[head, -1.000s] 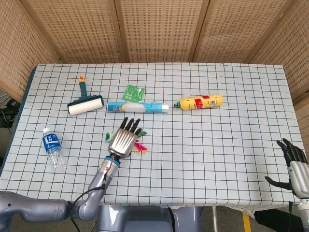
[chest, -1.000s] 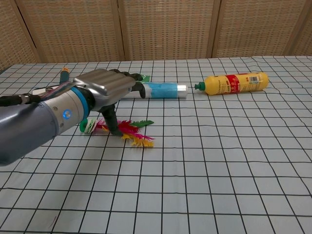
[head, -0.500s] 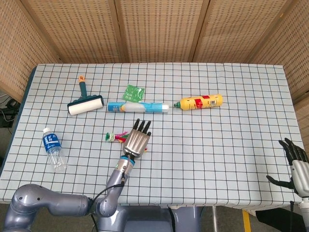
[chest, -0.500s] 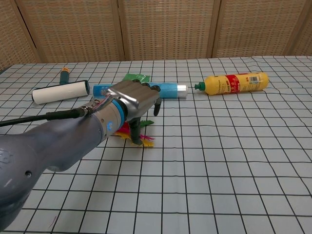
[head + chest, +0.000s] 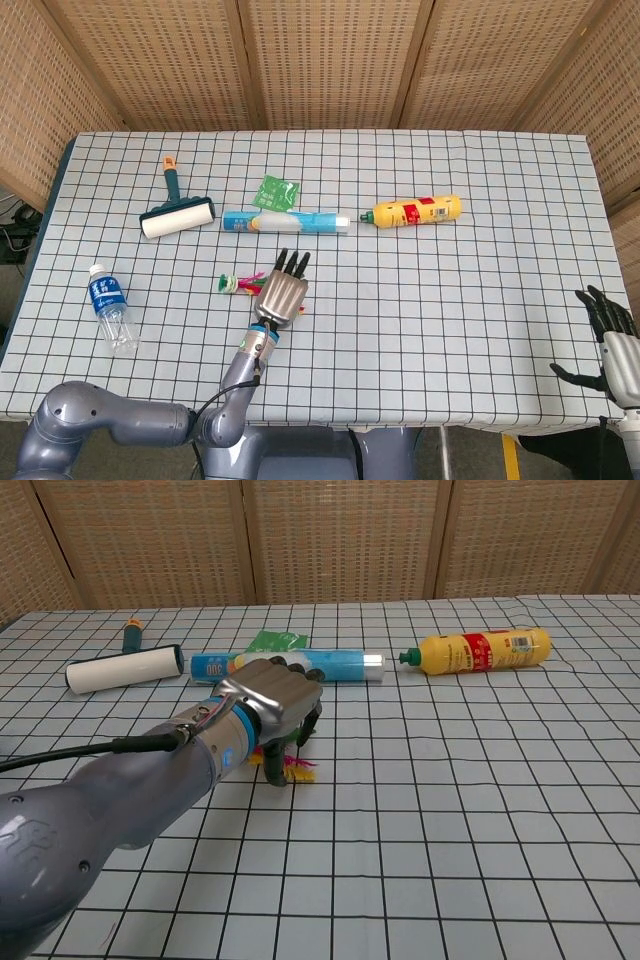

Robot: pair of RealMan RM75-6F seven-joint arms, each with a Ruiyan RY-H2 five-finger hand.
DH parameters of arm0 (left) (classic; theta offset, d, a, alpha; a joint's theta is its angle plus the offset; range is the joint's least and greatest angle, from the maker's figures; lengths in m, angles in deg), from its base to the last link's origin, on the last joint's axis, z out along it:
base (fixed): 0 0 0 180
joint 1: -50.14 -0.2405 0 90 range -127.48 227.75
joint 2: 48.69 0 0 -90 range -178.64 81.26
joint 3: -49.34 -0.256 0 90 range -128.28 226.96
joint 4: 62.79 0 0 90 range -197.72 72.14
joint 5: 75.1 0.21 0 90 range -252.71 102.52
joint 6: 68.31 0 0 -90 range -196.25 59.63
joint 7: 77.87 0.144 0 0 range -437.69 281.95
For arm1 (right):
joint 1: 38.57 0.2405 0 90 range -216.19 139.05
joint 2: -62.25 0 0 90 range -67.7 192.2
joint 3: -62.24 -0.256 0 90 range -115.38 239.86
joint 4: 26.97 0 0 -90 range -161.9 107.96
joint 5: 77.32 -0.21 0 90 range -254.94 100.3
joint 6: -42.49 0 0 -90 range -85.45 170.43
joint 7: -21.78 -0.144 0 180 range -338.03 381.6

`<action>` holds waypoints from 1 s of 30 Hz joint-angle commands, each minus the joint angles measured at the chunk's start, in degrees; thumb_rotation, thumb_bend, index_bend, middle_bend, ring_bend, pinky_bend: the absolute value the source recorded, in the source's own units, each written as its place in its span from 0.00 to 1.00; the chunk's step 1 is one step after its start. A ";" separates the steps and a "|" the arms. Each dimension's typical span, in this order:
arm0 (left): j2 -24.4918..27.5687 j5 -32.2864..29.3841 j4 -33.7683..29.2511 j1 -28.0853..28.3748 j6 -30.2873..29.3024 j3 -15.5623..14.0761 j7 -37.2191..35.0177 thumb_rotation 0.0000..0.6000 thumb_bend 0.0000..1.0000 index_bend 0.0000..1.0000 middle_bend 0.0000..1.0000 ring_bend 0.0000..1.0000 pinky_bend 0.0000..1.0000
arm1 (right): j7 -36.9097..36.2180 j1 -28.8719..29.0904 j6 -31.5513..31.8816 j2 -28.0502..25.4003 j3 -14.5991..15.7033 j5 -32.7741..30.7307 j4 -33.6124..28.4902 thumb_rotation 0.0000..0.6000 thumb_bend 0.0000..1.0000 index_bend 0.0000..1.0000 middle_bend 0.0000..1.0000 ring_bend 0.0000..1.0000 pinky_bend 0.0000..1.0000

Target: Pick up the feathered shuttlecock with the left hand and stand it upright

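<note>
The feathered shuttlecock (image 5: 238, 284) lies on its side on the checked tablecloth, its green base pointing left. Its pink and yellow feathers (image 5: 296, 771) stick out from under my left hand (image 5: 282, 292). That hand (image 5: 272, 698) sits palm down on the feather end, fingers bent down in front of it and the thumb touching the feathers. Whether it grips them is hidden under the palm. My right hand (image 5: 612, 345) hangs off the table's front right corner with its fingers spread, holding nothing.
Behind the shuttlecock lie a blue tube (image 5: 285, 222), a green packet (image 5: 275, 190) and a lint roller (image 5: 178, 215). A yellow bottle (image 5: 418, 211) lies to the right, and a small water bottle (image 5: 110, 308) lies near the left edge.
My left hand moved right from over the shuttlecock's base to its feather end, then sank a little and curled its fingers down. The shuttlecock's base now shows. The right hand hardly moved.
</note>
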 commanded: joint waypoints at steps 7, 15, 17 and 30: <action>-1.43 1.02 1.51 0.36 0.54 -0.88 -1.48 1.00 0.32 0.52 0.00 0.00 0.00 | -0.30 -0.03 0.11 -0.04 -0.03 0.13 0.06 1.00 0.07 0.03 0.00 0.00 0.00; -1.65 1.47 1.85 0.16 -0.02 -1.60 -1.53 1.00 0.33 0.53 0.00 0.00 0.00 | -0.80 -0.18 0.45 -0.16 -0.10 0.27 0.14 1.00 0.07 0.03 0.00 0.00 0.00; -1.48 1.69 1.91 0.08 -0.08 -1.77 -1.58 1.00 0.33 0.54 0.00 0.00 0.00 | -0.73 -0.14 0.32 -0.21 -0.06 0.30 0.07 1.00 0.07 0.03 0.00 0.00 0.00; -1.06 2.68 1.91 -0.77 -0.19 -2.50 -2.56 1.00 0.38 0.56 0.00 0.00 0.00 | -0.24 -0.17 0.45 -0.17 0.07 0.56 -0.24 1.00 0.07 0.03 0.00 0.00 0.00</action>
